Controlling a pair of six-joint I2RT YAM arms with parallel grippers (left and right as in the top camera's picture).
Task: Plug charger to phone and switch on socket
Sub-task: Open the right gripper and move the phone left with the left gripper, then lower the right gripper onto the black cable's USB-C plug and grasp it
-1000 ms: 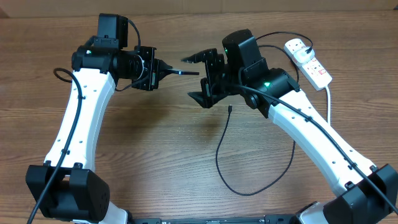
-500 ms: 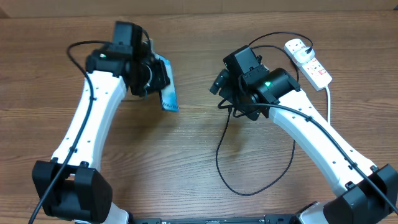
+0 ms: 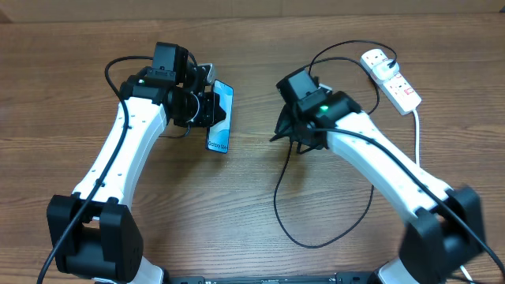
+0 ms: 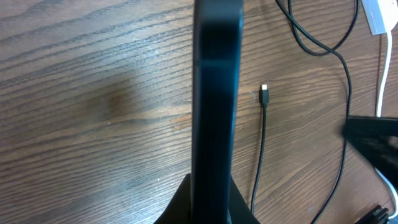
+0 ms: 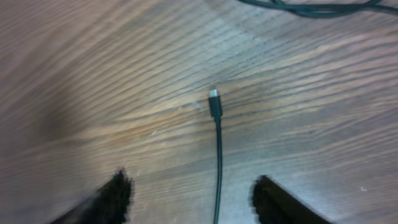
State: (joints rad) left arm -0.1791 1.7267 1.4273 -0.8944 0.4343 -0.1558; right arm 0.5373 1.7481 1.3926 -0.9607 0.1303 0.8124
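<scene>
The phone (image 3: 222,115), with a blue screen, is held on edge in my left gripper (image 3: 203,108), left of the table's middle. In the left wrist view the phone (image 4: 215,93) shows edge-on as a dark slab between the jaws (image 4: 210,202). The charger, a thin black cable (image 3: 278,207), loops over the table, and its plug sits in the socket (image 3: 392,77) at the back right. Its small connector tip (image 5: 214,95) lies on the wood and also shows in the left wrist view (image 4: 263,91). My right gripper (image 3: 289,136) hangs open over the tip, fingers on either side of the cable (image 5: 198,202).
The socket's thick white cord (image 3: 417,118) runs down from it along the right side, and shows at the right edge of the left wrist view (image 4: 383,87). The wooden table (image 3: 205,205) lies under both arms. A wall runs along the back.
My left arm swung the phone back toward itself, turning its screen up. My right gripper turned downward and dropped over the cable tip, still open.
</scene>
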